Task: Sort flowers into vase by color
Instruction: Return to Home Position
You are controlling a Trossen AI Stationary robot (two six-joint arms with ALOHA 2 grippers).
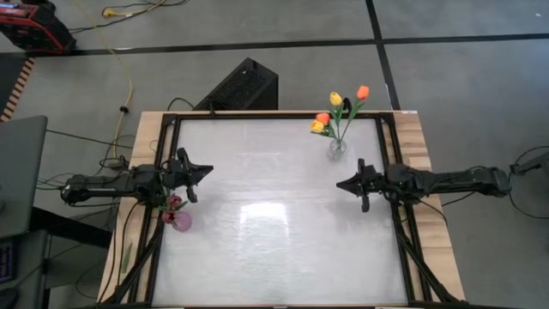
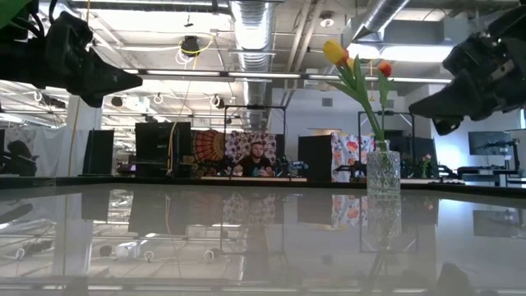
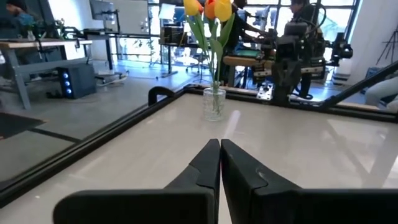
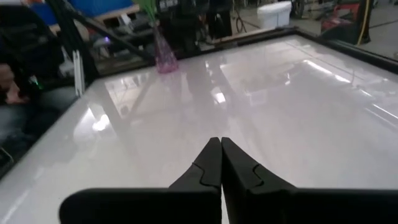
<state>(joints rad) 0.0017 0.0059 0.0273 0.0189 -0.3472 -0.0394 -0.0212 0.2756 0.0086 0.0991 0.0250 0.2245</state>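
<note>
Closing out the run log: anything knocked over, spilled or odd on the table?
Nothing spilled. The clear glass vase of yellow and orange tulips and the pink vase of dark red tulips both stand upright. One thin green scrap lies on the wooden left edge; can't tell what.

Left arm [image 1: 111, 184], right arm [image 1: 446, 180]: matte black, slim tubular links, bulkier joints. Left gripper [image 1: 208, 171], right gripper [image 1: 340, 184]: wedge-shaped, tapering to point. Fingers [image 3: 202, 171] black, angular, small stepped notch. Black cables [image 1: 527, 161] at bases.
</note>
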